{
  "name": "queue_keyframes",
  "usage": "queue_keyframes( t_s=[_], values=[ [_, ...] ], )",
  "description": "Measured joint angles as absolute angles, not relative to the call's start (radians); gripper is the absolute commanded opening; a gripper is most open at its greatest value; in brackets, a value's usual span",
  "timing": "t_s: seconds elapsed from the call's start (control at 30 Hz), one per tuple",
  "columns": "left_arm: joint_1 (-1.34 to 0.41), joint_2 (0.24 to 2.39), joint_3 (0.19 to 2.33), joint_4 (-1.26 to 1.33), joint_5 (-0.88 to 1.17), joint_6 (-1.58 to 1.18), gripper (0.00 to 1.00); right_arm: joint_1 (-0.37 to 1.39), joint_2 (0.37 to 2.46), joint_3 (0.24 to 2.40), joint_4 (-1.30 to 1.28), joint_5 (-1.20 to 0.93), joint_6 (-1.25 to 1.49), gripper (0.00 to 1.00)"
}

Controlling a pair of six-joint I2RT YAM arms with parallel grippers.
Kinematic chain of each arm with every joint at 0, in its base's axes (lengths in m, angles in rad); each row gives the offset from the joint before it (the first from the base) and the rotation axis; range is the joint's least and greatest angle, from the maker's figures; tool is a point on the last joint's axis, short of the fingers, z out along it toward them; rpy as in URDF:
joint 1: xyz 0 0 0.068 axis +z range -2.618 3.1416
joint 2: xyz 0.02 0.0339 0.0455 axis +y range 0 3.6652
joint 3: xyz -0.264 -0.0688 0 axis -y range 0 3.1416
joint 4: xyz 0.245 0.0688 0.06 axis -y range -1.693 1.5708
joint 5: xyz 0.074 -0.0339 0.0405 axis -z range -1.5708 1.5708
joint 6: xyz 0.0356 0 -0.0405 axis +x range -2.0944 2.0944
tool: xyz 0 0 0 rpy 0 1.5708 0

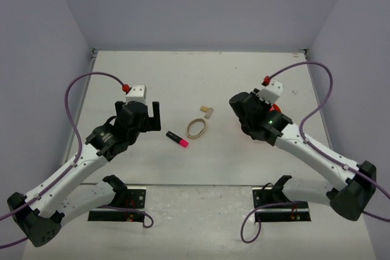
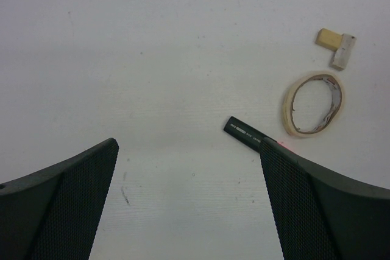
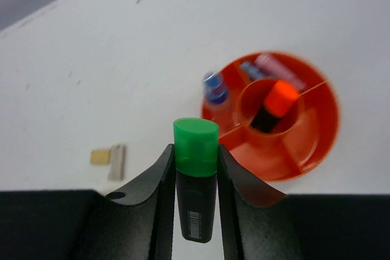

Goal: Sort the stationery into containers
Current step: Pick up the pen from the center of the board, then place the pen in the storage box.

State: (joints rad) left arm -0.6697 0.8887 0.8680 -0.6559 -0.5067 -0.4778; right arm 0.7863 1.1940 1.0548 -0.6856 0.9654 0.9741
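Observation:
My right gripper (image 3: 195, 158) is shut on a black highlighter with a green cap (image 3: 195, 141), held upright above the table. Just beyond it, to the right, stands the low round orange pot (image 3: 314, 141). The pot's middle cup holds an orange-capped highlighter (image 3: 277, 101); a blue-white pen (image 3: 214, 87) and pastel highlighters (image 3: 271, 68) lie in its outer sections. My left gripper (image 2: 189, 147) is open over bare table. A black highlighter with a pink end (image 1: 177, 139), a roll of tan masking tape (image 2: 287, 111) and a tiny tan block (image 2: 329, 38) lie ahead to its right.
In the top view the right arm (image 1: 268, 123) covers most of the orange pot (image 1: 278, 109). A small whitish piece (image 2: 342, 52) lies against the tan block. Purple walls close the table at the back and both sides.

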Motion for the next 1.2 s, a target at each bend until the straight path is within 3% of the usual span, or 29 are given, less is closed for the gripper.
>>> queue_keyframes(
  t_s=[0.17,0.4,1.07,1.2],
  values=[
    [-0.67,0.891,0.868,-0.653,-0.502,-0.477,1.0,0.556,1.067,0.97,-0.575,1.083,0.809,0.0],
    [-0.67,0.891,0.868,-0.652,-0.497,-0.475,1.0,0.381,1.086,0.894,-0.346,1.039,0.608,0.0],
    [-0.67,0.891,0.868,-0.651,-0.496,-0.474,1.0,0.392,1.231,0.877,-0.199,0.9,0.584,0.05],
    [-0.67,0.891,0.868,-0.651,-0.496,-0.475,1.0,0.415,1.244,0.873,-0.214,0.901,0.61,0.13]
  ],
)
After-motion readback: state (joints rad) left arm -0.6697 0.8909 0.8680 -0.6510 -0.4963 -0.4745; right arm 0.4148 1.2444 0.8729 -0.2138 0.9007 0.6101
